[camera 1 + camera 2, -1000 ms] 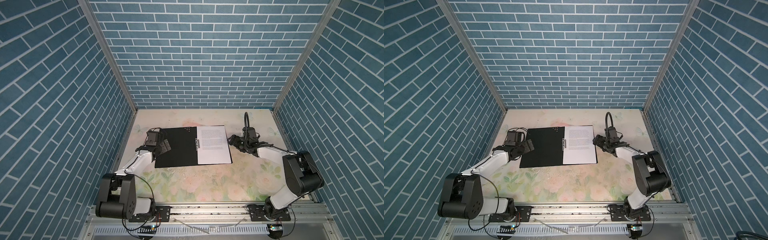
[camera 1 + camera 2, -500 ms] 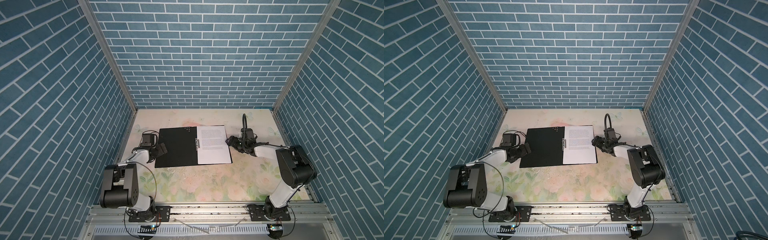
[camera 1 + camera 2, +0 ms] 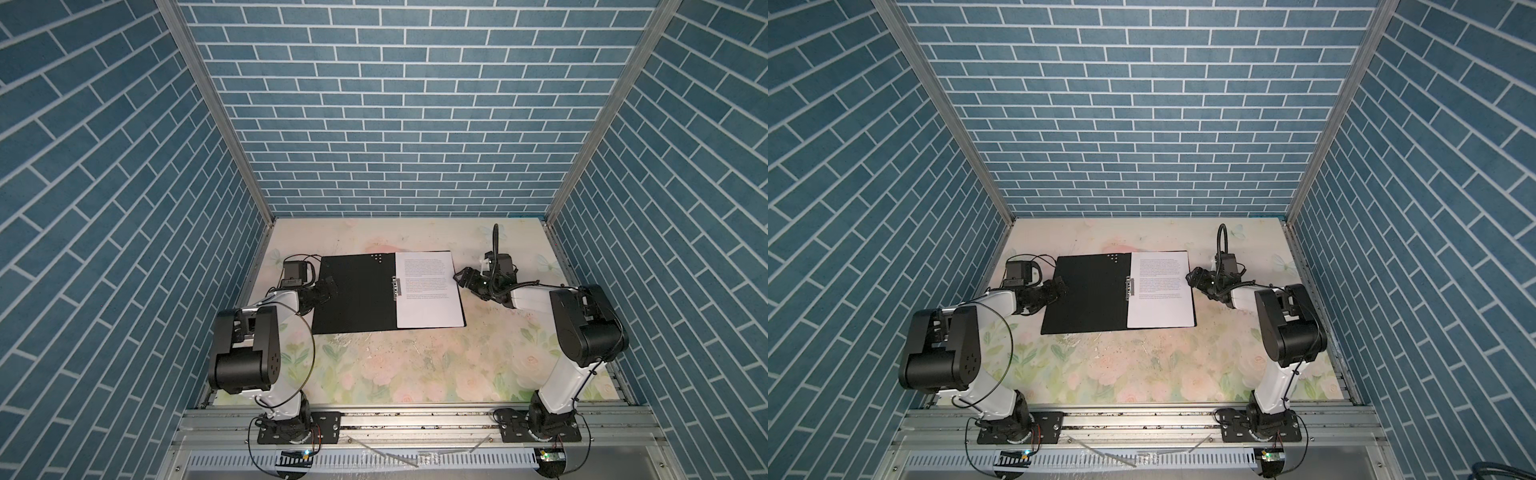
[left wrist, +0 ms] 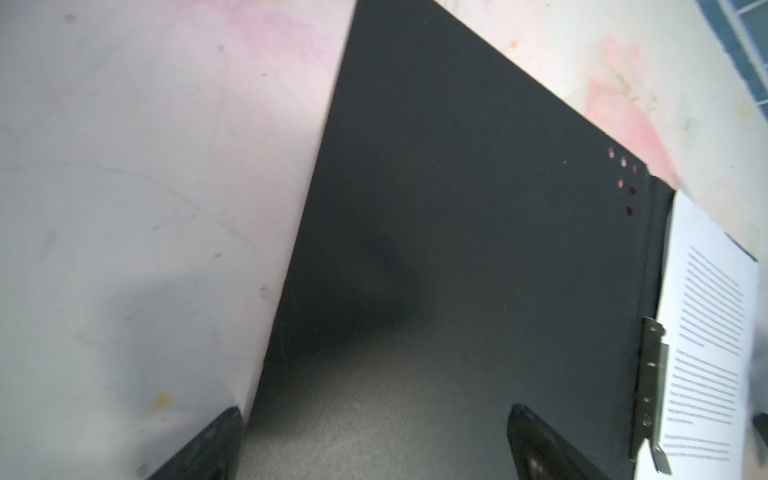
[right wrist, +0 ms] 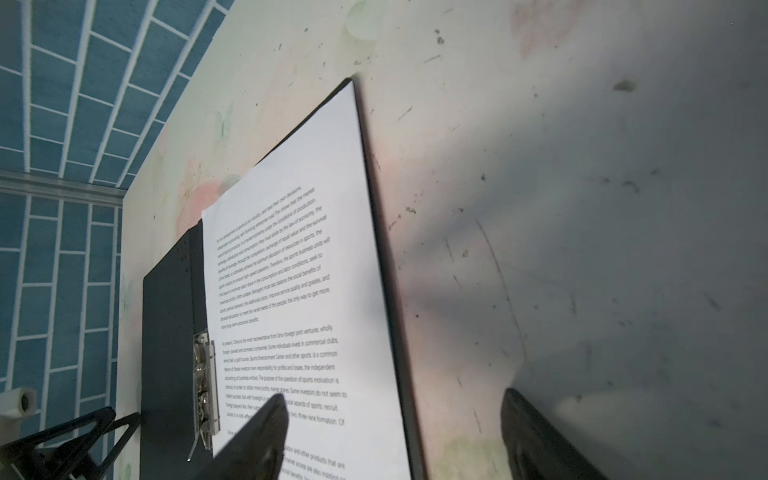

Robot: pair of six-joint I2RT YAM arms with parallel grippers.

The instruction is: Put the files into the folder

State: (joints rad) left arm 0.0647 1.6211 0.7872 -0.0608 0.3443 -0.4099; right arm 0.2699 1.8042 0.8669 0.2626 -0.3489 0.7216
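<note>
The folder (image 3: 353, 299) (image 3: 1088, 299) lies open and flat on the table, its matte black inside facing up. The files (image 3: 428, 291) (image 3: 1160, 291), white paper printed with text, cover its right half beside a metal clip (image 3: 395, 286) at the spine. My left gripper (image 3: 328, 286) (image 4: 376, 415) is open at the folder's (image 4: 457, 249) left edge, one finger over the table and one over the black inside. My right gripper (image 3: 463, 278) (image 5: 395, 399) is open across the right edge, with one finger over the files (image 5: 299, 249) and one over the table. Neither holds anything.
The floral table top (image 3: 415, 365) stretches from the folder to the front metal rail (image 3: 415, 419). Blue brick walls (image 3: 395, 124) close in the back and both sides. Both arms' bulky elbows (image 3: 249, 353) (image 3: 582, 332) stand near the front corners.
Both arms' elbows have moved inward and away from the front rail. The right gripper stays at the files' edge. The left gripper stays at the folder's left edge.
</note>
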